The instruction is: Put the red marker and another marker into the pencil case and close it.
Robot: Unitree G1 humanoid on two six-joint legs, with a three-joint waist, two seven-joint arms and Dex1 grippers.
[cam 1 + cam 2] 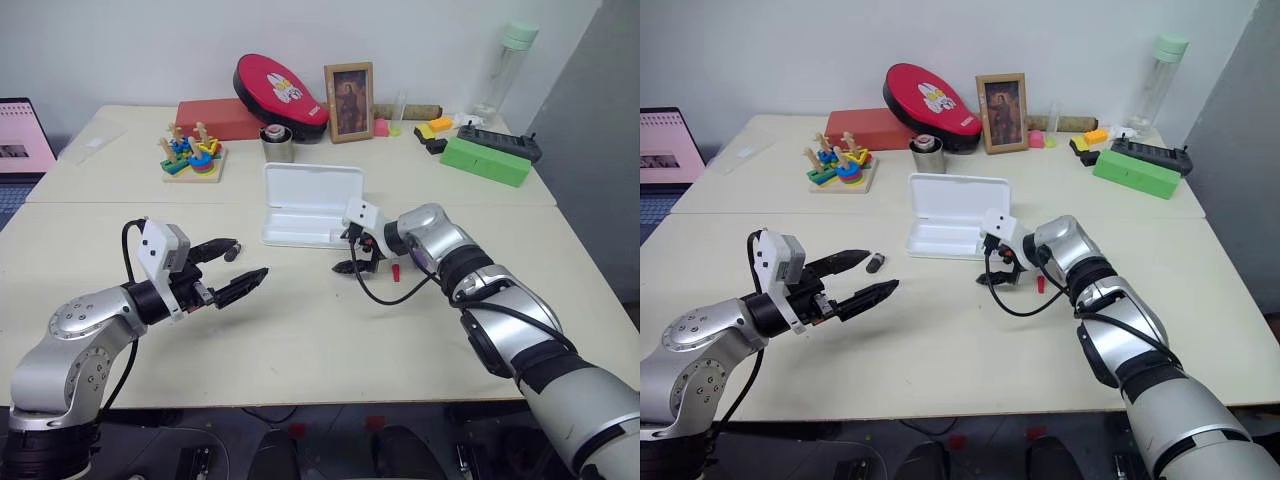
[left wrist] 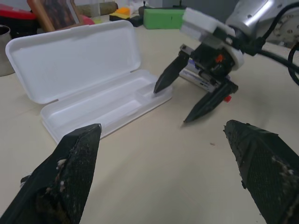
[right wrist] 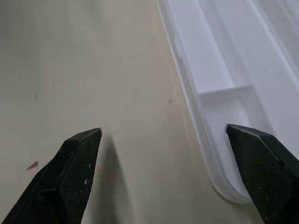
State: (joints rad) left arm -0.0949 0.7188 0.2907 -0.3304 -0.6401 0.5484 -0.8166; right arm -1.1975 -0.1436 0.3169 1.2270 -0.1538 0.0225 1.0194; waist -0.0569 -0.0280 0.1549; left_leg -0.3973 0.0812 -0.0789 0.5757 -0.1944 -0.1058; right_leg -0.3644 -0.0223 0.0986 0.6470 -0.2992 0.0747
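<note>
The white pencil case lies open in the middle of the table, lid folded back, tray bare. My right gripper is open just off the tray's right end, pointing down. One fingertip is at the tray's corner, the other over bare table. Behind this gripper, the red marker's red end pokes out on the table. A pale lilac marker lies partly hidden under the same wrist. My left gripper is open and level above the table, left of the case, holding nothing.
A small black object lies by the left fingers. Along the back stand a stacking toy, metal cup, red pad, photo frame, green box and bottle. A laptop sits far left.
</note>
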